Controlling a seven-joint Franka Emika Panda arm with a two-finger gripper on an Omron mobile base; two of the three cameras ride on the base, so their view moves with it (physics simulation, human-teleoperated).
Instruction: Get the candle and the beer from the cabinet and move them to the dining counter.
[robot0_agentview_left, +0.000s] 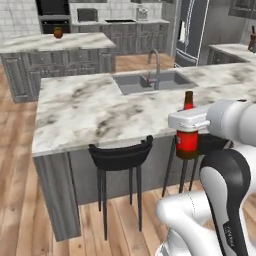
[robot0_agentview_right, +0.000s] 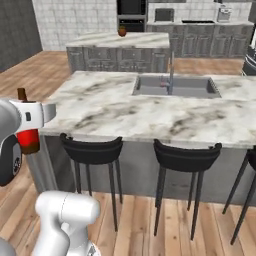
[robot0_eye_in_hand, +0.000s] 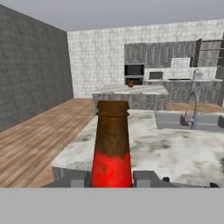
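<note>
Fingers (robot0_eye_in_hand: 146, 178) clenched on the beer (robot0_eye_in_hand: 112, 148), one at each side of its red label; hand view has the bottle upright between them, brown neck rising up the middle. Gripper (robot0_agentview_left: 187, 131) carries the bottle in the air at the near edge of the dining counter (robot0_agentview_left: 95, 107), label level with the marble edge, above a black stool (robot0_agentview_left: 121, 156). Right base view: bottle (robot0_agentview_right: 27, 134) off the counter's left corner, not resting on it. Inset steel sink (robot0_agentview_left: 150, 81) and tap (robot0_agentview_left: 156, 65) sit further back on the counter. A second marble island (robot0_agentview_right: 120, 41) stands behind, a small brown round object (robot0_agentview_right: 122, 31) on it.
</note>
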